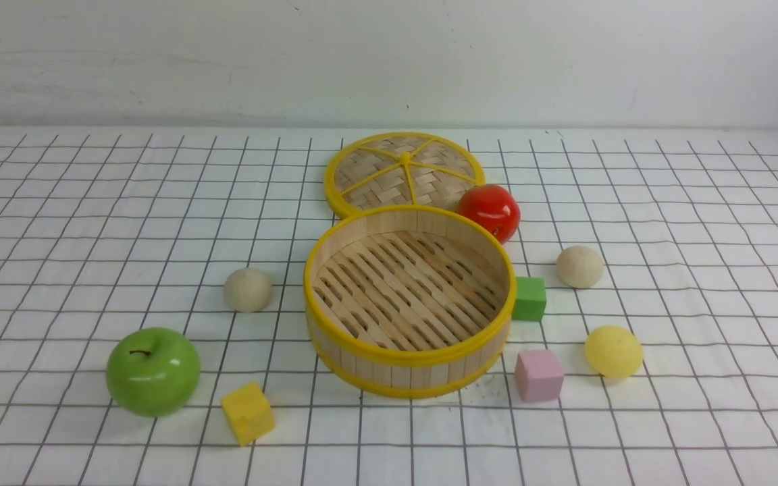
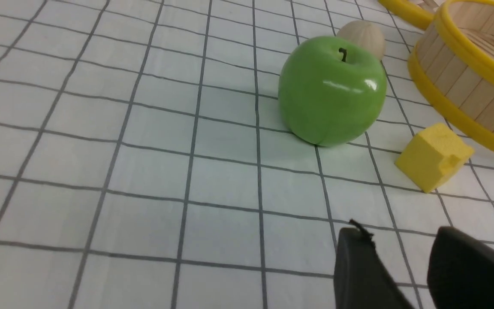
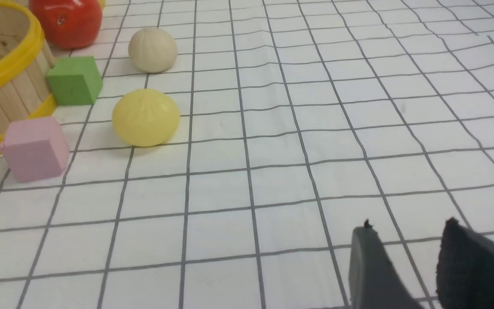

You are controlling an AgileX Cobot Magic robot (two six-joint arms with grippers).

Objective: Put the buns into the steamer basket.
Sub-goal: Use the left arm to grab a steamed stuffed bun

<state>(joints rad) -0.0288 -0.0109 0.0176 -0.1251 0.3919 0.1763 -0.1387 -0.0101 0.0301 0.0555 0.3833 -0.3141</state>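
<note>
Since every bun is lying outside the basket (image 1: 408, 356), both sets of jaws are hanging apart, gripping nothing: ahead of the left gripper (image 2: 397, 240) the apple (image 2: 330, 90) is screening one beige bun (image 2: 365, 36); ahead of the right gripper (image 3: 408, 234) the yellow bun (image 3: 146, 116) and second beige bun (image 3: 152, 49) are lying clear.

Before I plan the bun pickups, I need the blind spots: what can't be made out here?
Front view: neither claw shows; the near edge of the lid is behind the steamer basket.
Left wrist view: the green apple hides part of the left cream bun; the frame edge cuts the left claw.
Right wrist view: the right claw is cut likewise.
</note>
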